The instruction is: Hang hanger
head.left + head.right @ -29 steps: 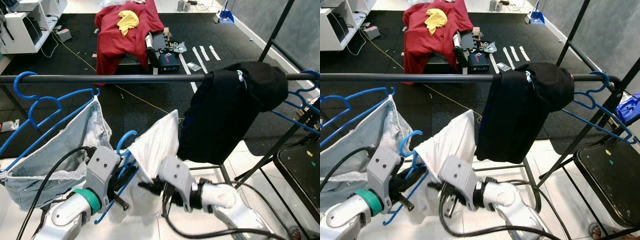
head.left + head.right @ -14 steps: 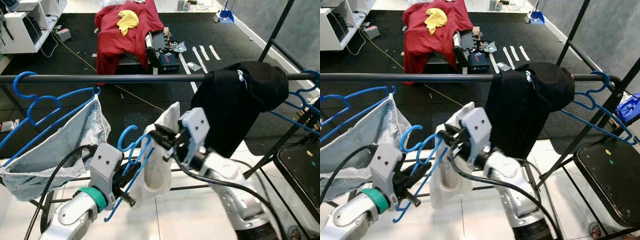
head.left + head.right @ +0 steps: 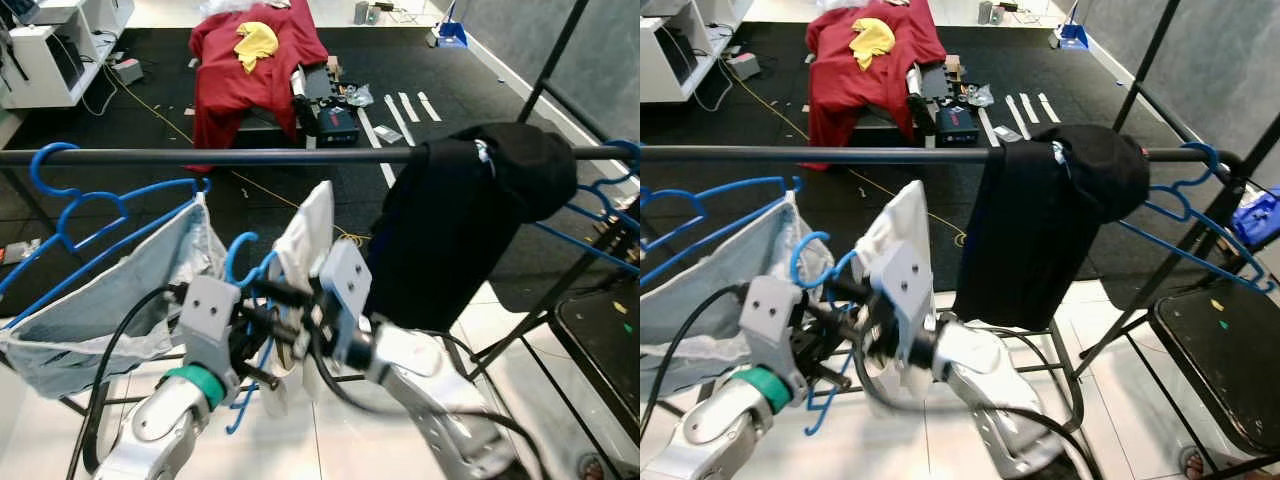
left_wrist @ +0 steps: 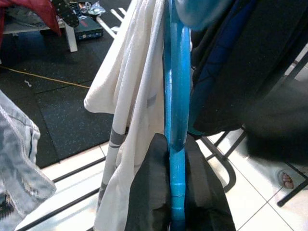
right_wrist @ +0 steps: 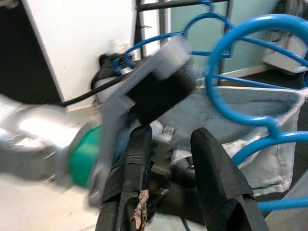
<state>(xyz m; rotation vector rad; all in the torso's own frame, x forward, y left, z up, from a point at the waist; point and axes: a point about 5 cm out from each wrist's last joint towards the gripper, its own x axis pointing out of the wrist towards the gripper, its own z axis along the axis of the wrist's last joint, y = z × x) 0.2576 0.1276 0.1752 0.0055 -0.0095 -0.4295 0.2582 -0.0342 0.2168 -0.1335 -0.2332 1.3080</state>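
A dark rail (image 3: 250,156) runs across in front of me. My left gripper (image 3: 255,345) is shut on the lower bar of a blue hanger (image 4: 174,96), its two black fingers clamped either side of the bar. The hanger's hook (image 3: 231,262) sits below the rail, not on it. A white garment (image 3: 308,225) is draped on this hanger and rises nearly to the rail. My right gripper (image 3: 285,305) points left, close against the left gripper. In the blurred right wrist view its fingers (image 5: 211,163) stand apart with nothing clearly between them.
On the rail's left hangs another blue hanger (image 3: 80,200) with a grey garment (image 3: 110,290). A black garment (image 3: 460,220) is slung over the rail at the right, with a blue hanger (image 3: 600,215) beyond it. A black seat (image 3: 1220,350) stands at the right. A red cloth (image 3: 255,60) lies further back.
The right arm has swung left and up, so its gripper now sits by the left gripper. The held hanger and white garment have risen a little and shifted left.
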